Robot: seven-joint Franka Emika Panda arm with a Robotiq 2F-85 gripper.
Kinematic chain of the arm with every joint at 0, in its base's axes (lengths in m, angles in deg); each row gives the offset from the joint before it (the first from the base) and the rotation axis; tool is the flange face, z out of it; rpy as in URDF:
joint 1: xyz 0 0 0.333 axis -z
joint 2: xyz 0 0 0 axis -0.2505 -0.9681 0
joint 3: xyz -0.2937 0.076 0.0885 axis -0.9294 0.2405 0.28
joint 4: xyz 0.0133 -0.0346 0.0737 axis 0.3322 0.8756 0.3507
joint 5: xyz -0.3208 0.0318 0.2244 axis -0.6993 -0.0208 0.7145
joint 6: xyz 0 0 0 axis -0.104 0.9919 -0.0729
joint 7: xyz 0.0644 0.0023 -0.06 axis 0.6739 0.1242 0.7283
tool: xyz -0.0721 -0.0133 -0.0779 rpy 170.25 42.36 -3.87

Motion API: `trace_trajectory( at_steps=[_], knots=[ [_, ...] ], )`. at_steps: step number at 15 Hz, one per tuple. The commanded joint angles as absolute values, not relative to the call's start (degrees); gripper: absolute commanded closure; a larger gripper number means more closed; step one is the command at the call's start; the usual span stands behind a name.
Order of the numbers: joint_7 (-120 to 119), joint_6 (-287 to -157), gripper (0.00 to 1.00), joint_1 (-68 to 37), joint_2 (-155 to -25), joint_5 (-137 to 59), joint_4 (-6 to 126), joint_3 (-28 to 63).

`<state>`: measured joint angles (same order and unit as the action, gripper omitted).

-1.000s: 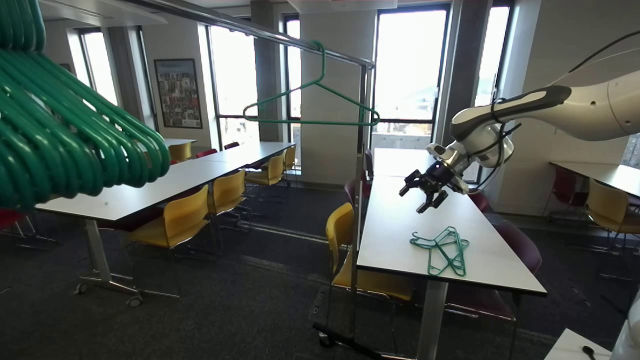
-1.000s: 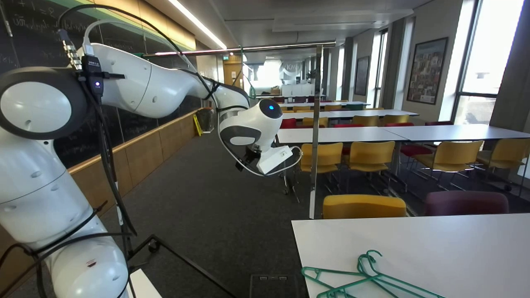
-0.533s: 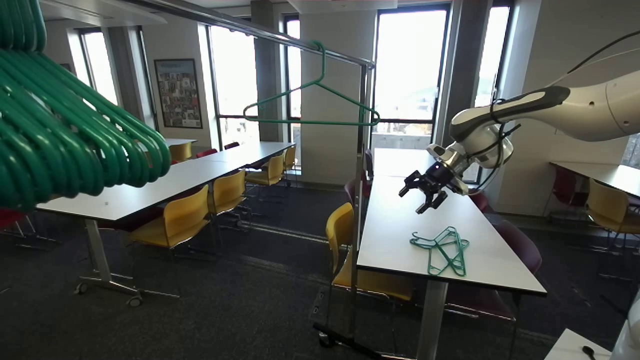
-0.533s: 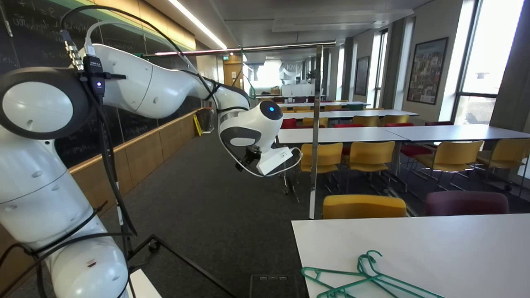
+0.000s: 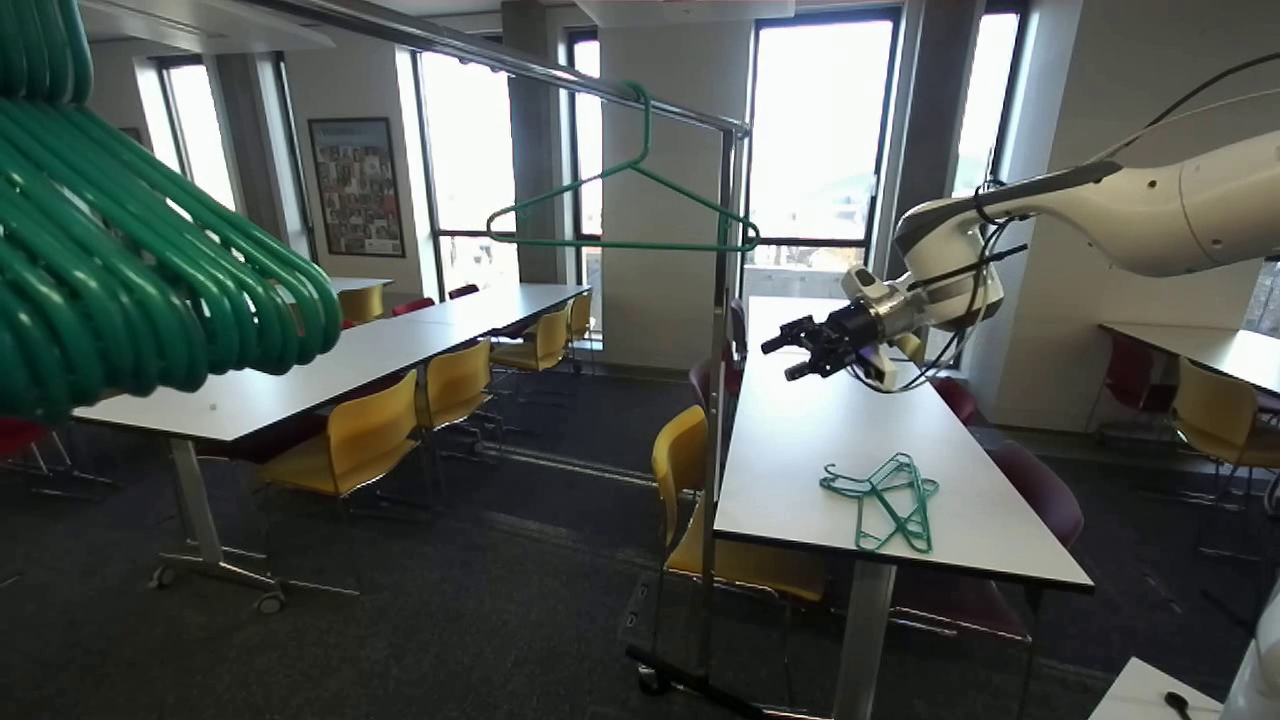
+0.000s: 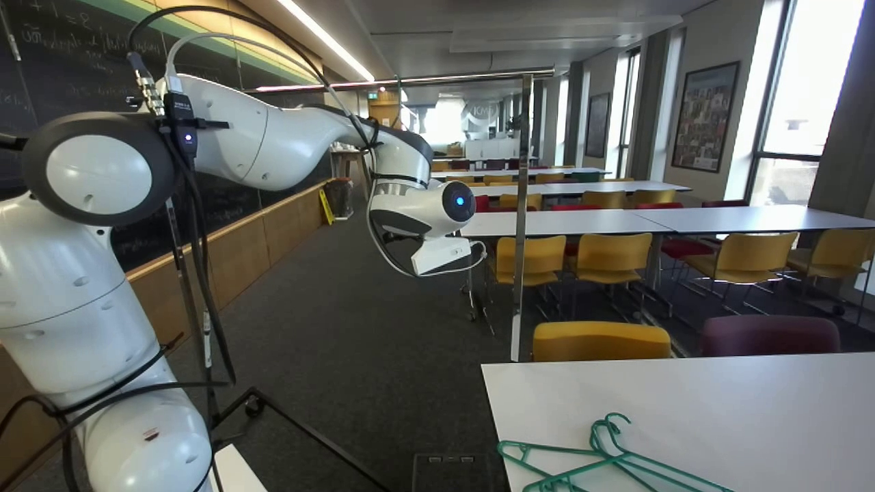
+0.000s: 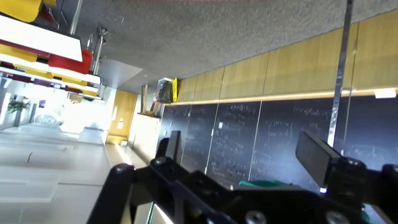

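Our table [image 5: 785,480] is carrying hangers [image 6: 610,460] near its short edge; others [image 5: 150,320] are already hanging; our empty gripper [image 7: 239,143] is standing wide apart.

Rack [image 6: 522,205]: is gleaming like polished metal
Hanger [image 5: 620,244] on the rack: is looking like smooth plastic
Table [image 5: 850,430] beside the rack: is looking smooth, faintly glossy
Floor [image 5: 520,620] under the rack: is appearing rough, matt

In an exterior view, a single green hanger [image 5: 622,244] hangs level from the rail [image 5: 560,74] — well apart from the packed bunch of green hangers [image 5: 150,270] at near left. Farther right, overlapping hangers [image 5: 878,489] lie on the white table [image 5: 785,470].
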<state>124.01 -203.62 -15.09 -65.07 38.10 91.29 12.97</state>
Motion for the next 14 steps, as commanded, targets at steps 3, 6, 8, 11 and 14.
trace_trajectory(
  at_steps=[3,6,8,11,14],
  knots=[
    [124.25,-196.89,0.00,-14.03,-71.30,56.37,84.97,14.94],
    [124.61,-192.83,0.00,-13.48,-73.91,65.82,84.08,15.42],
    [124.77,-189.54,0.00,-13.17,-75.31,71.73,84.05,15.47],
    [124.70,-183.45,0.00,-12.49,-77.05,79.82,84.36,15.48],
    [124.93,-178.20,0.00,-12.21,-78.22,82.60,83.91,15.64]
  ],
)
